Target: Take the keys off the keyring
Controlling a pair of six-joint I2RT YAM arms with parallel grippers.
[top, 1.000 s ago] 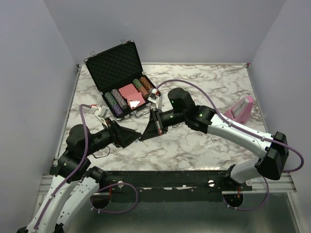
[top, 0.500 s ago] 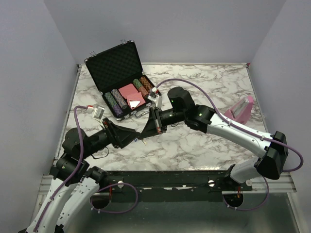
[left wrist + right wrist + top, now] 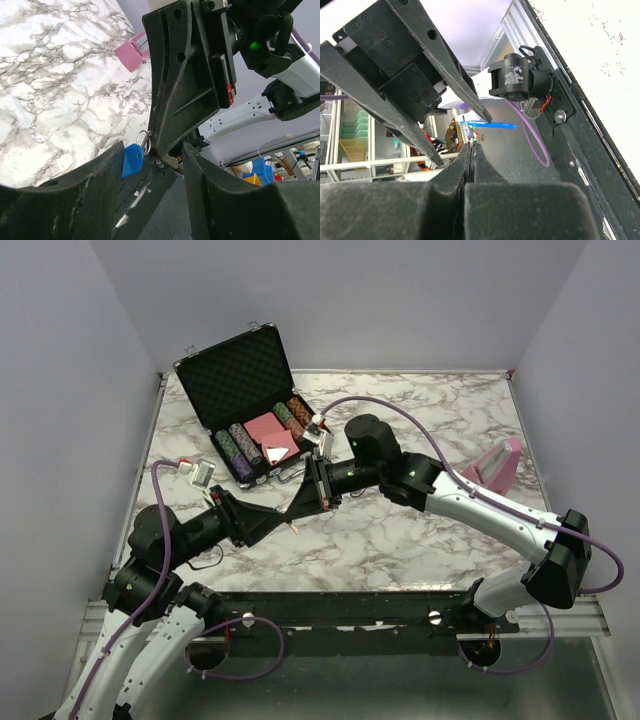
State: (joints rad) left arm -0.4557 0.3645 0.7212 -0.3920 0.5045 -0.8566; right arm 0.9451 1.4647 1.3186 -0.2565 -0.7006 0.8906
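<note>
My right gripper (image 3: pixel 471 145) is shut on the keyring (image 3: pixel 144 141) and holds the bunch in the air over the table's near left part. Below the ring hang a bright blue piece (image 3: pixel 131 160), seen edge-on as the blue piece (image 3: pixel 490 124) in the right wrist view, and a small silvery key (image 3: pixel 170 161). My left gripper (image 3: pixel 152 150) is open, its two fingers straddling the right gripper's tip and the keys. The blue piece lies close against the inner face of the left-hand finger (image 3: pixel 85 195). From above, the left gripper (image 3: pixel 282 520) and the right gripper (image 3: pixel 295 521) meet tip to tip.
An open black case (image 3: pixel 240 380) with poker chips and red cards stands at the back left. A pink object (image 3: pixel 495 468) sits near the right edge of the marble table (image 3: pixel 420 530). The table's near edge and metal rail lie just below the grippers.
My left gripper has stayed almost where it was, at the right gripper's tip, and its jaws have narrowed somewhat. The right gripper has drawn slightly back and up, still shut.
</note>
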